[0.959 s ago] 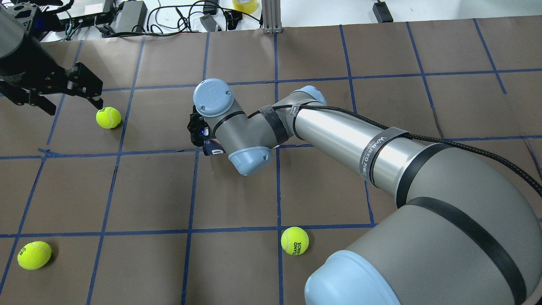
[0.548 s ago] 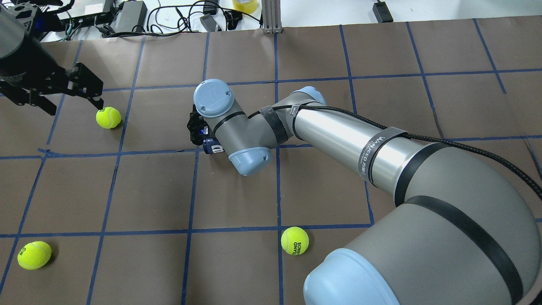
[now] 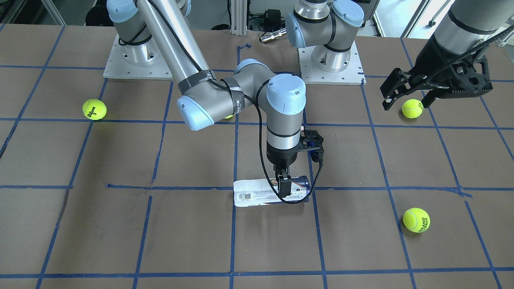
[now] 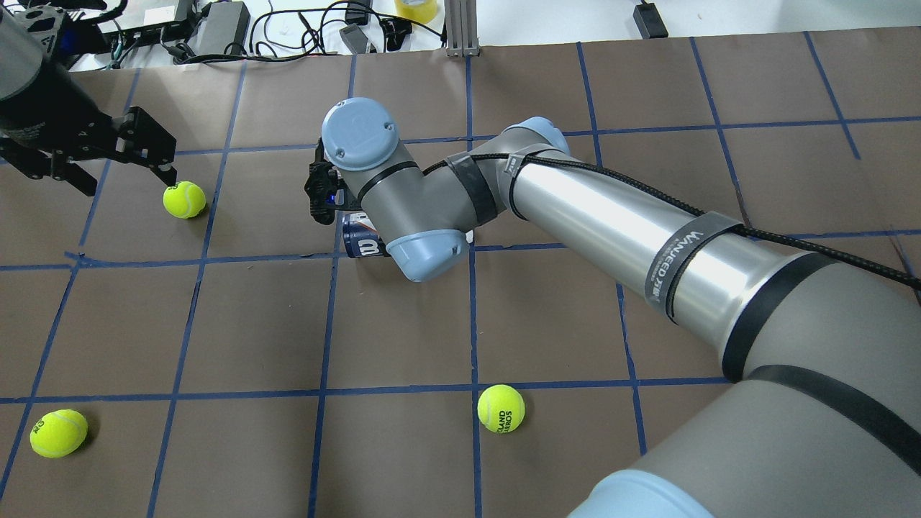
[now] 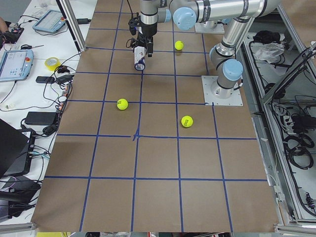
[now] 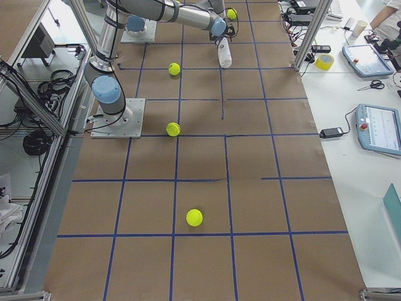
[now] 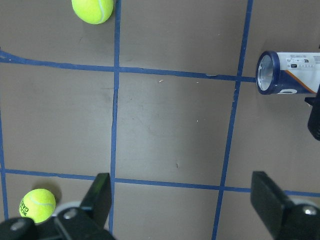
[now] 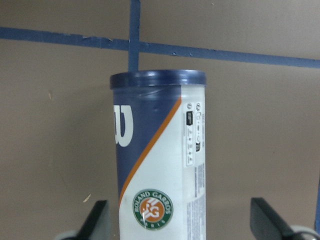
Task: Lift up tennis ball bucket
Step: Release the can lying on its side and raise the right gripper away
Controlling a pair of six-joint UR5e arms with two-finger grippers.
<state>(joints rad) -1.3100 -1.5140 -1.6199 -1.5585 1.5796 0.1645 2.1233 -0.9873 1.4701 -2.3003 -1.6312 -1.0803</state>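
The tennis ball bucket point(image 3: 255, 194) is a clear tube with a white label and a navy band, lying level near the table's middle. It also shows in the overhead view point(image 4: 360, 242), the left wrist view point(image 7: 290, 72) and the right wrist view point(image 8: 160, 150). My right gripper point(image 3: 282, 184) points down at a slight tilt and is open above the tube near its navy end, one finger on each side. The tube rests on the table. My left gripper point(image 4: 126, 180) is open and empty, hovering beside a tennis ball point(image 4: 184, 199).
Loose tennis balls lie on the brown gridded table: one at the near left point(image 4: 58, 433), one at the near middle point(image 4: 501, 408), one near the right arm's base point(image 3: 94, 109). Cables and boxes point(image 4: 216, 29) sit along the far edge.
My right wrist has risen. The left arm and the balls have stayed put.
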